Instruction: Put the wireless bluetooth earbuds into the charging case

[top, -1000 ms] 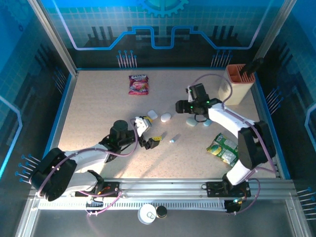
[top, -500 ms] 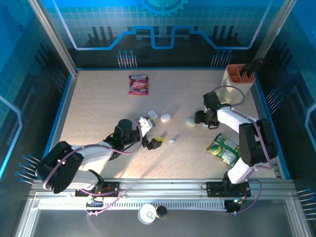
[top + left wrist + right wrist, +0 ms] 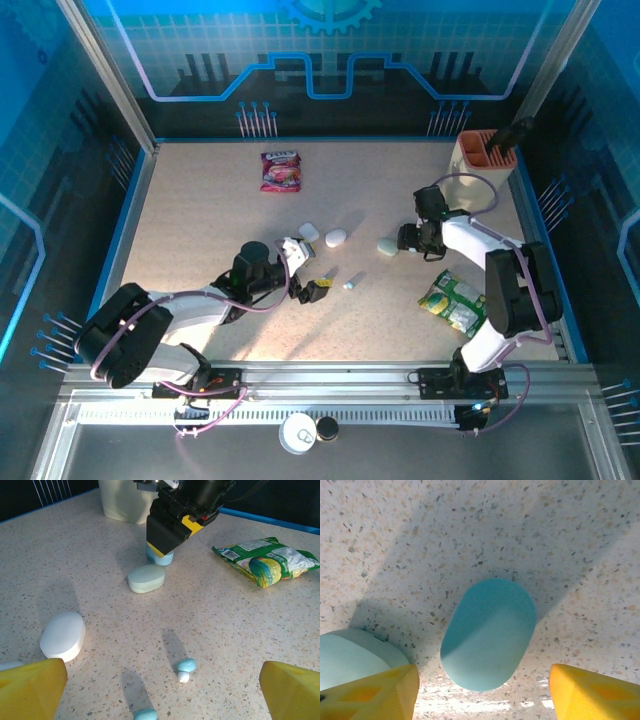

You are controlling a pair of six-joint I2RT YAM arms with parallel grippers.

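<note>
Two pale-blue wireless bluetooth earbuds lie on the speckled table; one (image 3: 185,668) has a white tip and the other (image 3: 145,714) sits at the frame's bottom edge. From above, one earbud (image 3: 349,285) shows just right of my left gripper (image 3: 306,272). My left gripper (image 3: 160,695) is open, and the earbuds lie ahead of it between its yellow fingertips (image 3: 30,687). A closed blue charging case (image 3: 488,632) lies flat under my right gripper (image 3: 485,695). That gripper is open, with table showing on both sides of the case. From the left wrist view the right gripper (image 3: 167,527) hovers over the blue case (image 3: 160,558).
A pale-green case (image 3: 146,578) lies beside the blue one and shows again (image 3: 388,246) from above. Two white cases (image 3: 309,232) (image 3: 336,237) sit mid-table. A green snack bag (image 3: 452,298) lies right, a pink packet (image 3: 281,170) far back, and a beige holder (image 3: 484,168) back right.
My right gripper has swung right and towards the near edge, coming down over the blue case, which it now covers from above. My left arm crept slightly right, then held still.
</note>
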